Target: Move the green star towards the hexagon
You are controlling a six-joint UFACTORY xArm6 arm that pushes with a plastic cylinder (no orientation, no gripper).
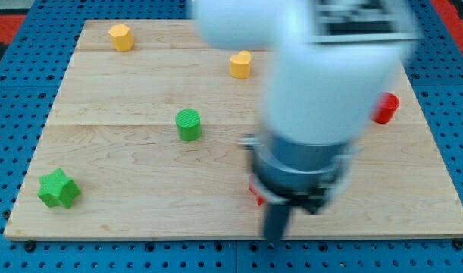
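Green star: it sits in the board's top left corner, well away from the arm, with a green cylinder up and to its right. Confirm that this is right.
Not quite. The green star sits in the board's bottom left corner, not the top left, as the camera view shows; a yellow block holds the top left. The rest stands: the star is well away from the arm, and the green cylinder is up and to its right.

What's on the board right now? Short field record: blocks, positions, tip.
board: pale wooden board on a blue pegboard
green star block: the view's bottom left corner
green round cylinder block: left of centre
yellow hexagon-like block: the view's top left
yellow heart-like block: top centre
red block: the view's right edge, shape unclear
second red block: mostly hidden behind the arm
my tip: near the bottom edge, blurred, far right of the green star, touching no block visibly
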